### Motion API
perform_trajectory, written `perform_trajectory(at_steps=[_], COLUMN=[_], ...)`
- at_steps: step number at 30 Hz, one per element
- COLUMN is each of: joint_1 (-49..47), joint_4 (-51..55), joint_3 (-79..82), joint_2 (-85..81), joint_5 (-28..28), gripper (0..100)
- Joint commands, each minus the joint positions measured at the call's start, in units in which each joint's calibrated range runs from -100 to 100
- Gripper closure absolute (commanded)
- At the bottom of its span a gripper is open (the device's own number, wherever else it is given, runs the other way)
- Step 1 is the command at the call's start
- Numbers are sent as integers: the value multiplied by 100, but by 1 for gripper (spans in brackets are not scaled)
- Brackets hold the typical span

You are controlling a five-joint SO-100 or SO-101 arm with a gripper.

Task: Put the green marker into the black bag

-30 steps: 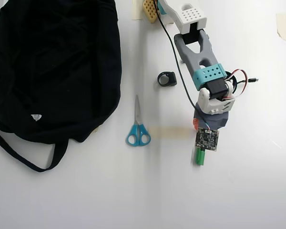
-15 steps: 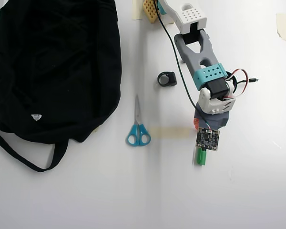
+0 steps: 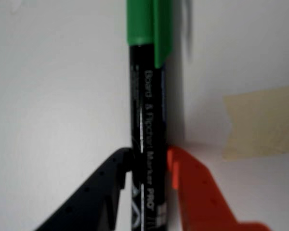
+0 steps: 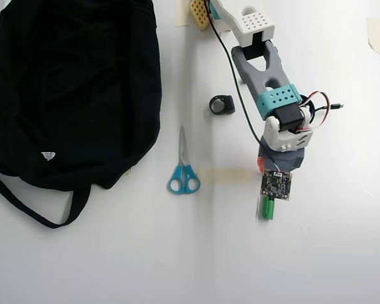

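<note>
In the wrist view the green marker [image 3: 148, 120] lies lengthwise on the white table, green cap at the top and black barrel with white print running down between my fingers. My gripper [image 3: 148, 161] is shut on the barrel, the black finger [image 3: 111, 183] touching its left side and the orange finger [image 3: 188, 187] its right. In the overhead view the gripper [image 4: 270, 170] is mostly hidden under the wrist and camera board, and only the marker's green cap [image 4: 266, 208] sticks out below. The black bag [image 4: 76, 88] lies far to the left, its strap trailing toward the bottom left.
Blue-handled scissors [image 4: 183, 171] lie between the bag and the arm. A small black object [image 4: 221, 104] sits above them beside the arm's cable. A strip of beige tape [image 4: 225, 175] is stuck to the table left of the gripper in the overhead view, also seen as tape [image 3: 262, 122].
Almost nothing differs. The gripper and the marker's green cap have shifted by only a few pixels.
</note>
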Motion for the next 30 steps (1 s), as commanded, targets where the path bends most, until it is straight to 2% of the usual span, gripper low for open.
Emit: perform_trajectory(at_steps=[1,19,30], joint_1=[-37,-37,30], joint_4=[53,62,906], joint_3=[-158,-212,-985], joint_2=[-57,-73,-65], joint_5=[17,158,468], gripper=[98,98,98])
